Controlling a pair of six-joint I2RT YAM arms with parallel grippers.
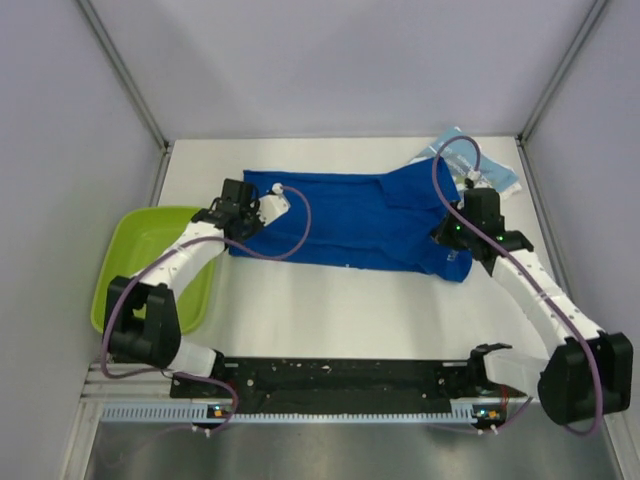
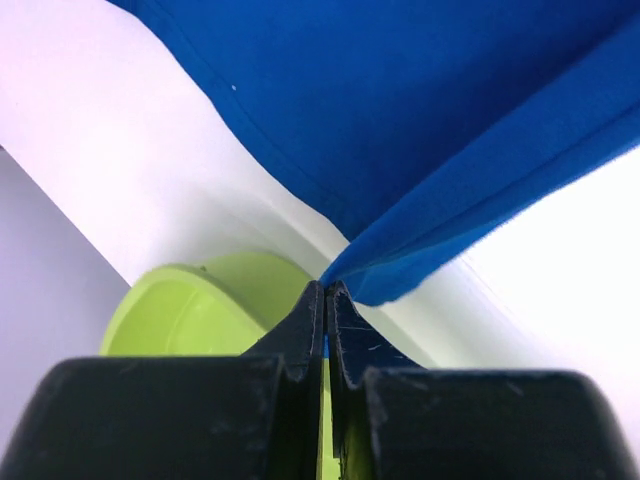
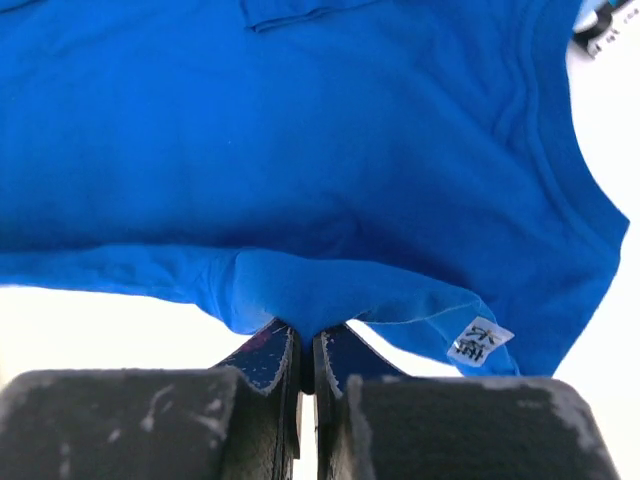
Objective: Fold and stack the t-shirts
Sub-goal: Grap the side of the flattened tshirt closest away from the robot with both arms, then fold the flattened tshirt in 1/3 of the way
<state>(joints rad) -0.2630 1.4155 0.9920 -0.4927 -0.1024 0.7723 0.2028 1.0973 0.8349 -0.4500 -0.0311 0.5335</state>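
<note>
The royal blue cloth t-shirt [image 1: 350, 220] is soft and matt, smooth apart from its stitched hems and a small white printed label [image 3: 478, 342]. The lime-green plastic tub [image 1: 150, 260] at the table's left edge looks smooth and glossy. The white table [image 1: 330, 310] is matt. The right gripper [image 3: 306, 335] has black matt fingers [image 3: 262, 362], scuffed pale.

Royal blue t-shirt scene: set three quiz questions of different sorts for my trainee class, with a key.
1. True or false: the left gripper and the right gripper are each shut on the royal blue t-shirt.
2. The lime-green tub sits: A) beside the left arm; B) beside the right arm; C) on top of the shirt.
3. Fill in: in the right wrist view, a small white ___ shows at the shirt's edge.
Key: 1 true; 2 A; 3 label.
</note>
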